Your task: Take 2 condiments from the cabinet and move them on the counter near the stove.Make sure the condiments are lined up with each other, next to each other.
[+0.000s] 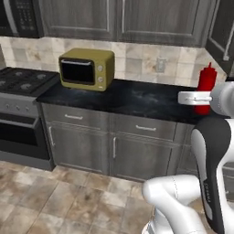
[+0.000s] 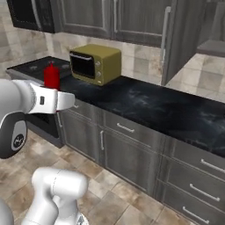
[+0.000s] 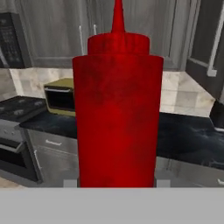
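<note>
At the far left of the left base view sits the stove, black burners over a steel front, and hard against it begins the surface, dark and white-veined, running off to the right. Just past that left end stands an olive-yellow toaster oven, set back toward the tiled wall. Along the middle stretch, bare black marble above grey drawer fronts. Now to the right end, and here is the action: the red squeeze bottle is upright, pointed cap up, with the white tool clamped across its lower body. Whether the bottle's base touches the surface or hangs just above it, I cannot tell. From the hand camera the bottle looms upright and close, the finger pads tight at either side of its foot: gripped. In the right base view the cabinet stands open above the right part of the surface, its tall door swung out, silver bar handle showing.
</note>
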You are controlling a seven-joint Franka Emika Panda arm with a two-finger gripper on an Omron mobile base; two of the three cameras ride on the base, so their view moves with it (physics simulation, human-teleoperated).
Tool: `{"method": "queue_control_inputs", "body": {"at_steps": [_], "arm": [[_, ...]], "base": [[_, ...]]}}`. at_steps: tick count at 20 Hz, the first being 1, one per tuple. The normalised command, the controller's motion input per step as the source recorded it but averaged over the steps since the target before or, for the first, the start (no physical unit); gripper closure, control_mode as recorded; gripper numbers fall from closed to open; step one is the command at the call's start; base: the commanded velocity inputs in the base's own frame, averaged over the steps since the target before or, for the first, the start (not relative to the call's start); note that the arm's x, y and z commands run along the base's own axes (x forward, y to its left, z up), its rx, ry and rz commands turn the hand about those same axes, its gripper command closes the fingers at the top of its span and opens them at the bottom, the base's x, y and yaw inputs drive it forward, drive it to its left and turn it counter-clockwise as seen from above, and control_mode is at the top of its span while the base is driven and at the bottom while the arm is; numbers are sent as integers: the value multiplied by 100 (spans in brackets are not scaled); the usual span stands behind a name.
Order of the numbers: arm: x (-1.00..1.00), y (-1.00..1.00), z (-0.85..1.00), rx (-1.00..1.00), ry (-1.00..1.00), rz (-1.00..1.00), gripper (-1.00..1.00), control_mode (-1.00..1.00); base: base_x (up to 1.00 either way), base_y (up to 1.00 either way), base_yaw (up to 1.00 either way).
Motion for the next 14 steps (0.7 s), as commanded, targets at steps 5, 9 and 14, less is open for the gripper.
{"method": "queue_control_inputs", "body": {"at_steps": [5,9,14], "arm": [[0,0,0,0,0,0,100,100],[0,0,0,0,0,0,100,100],[0,0,0,0,0,0,100,100]], "base": [[51,48,0],[50,58,-1],[49,56,-5]]}}
